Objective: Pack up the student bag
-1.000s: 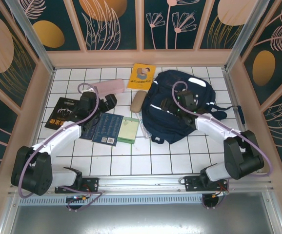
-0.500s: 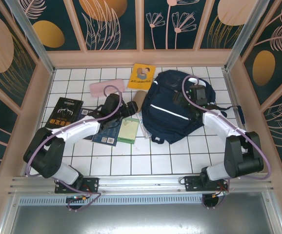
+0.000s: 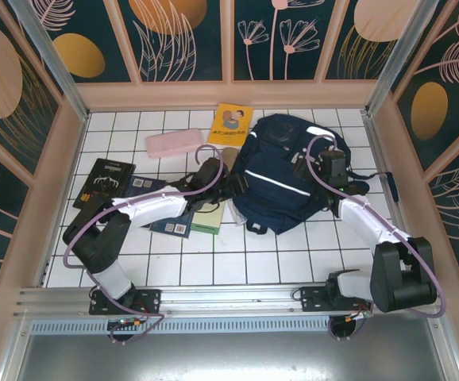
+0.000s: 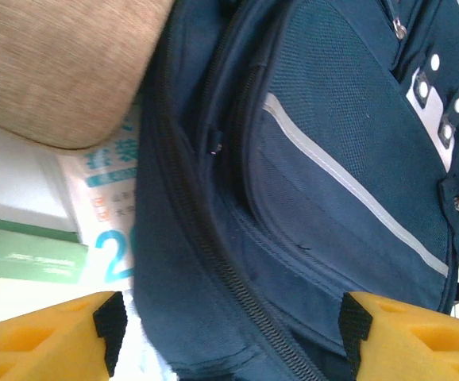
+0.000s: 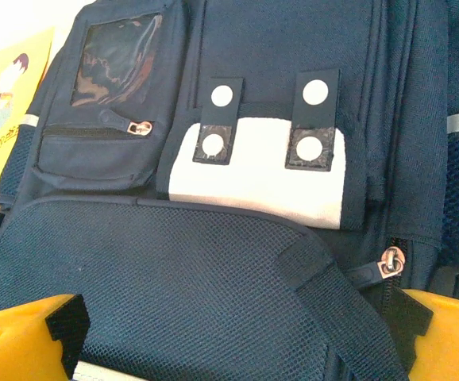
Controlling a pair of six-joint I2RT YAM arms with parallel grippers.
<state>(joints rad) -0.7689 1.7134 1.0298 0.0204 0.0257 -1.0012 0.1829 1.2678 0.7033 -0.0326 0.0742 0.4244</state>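
White tiled table (image 3: 214, 262) carries the student bag (image 3: 281, 178) right of centre, long axis near-to-far, and my left gripper (image 4: 231, 321) straddles its left zipped edge with jaws spread, while my right gripper (image 5: 237, 317) hangs over its upper panel, jaws wide apart.

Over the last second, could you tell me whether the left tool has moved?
Yes. The left tool swung right, from beside the pink case to the student bag.
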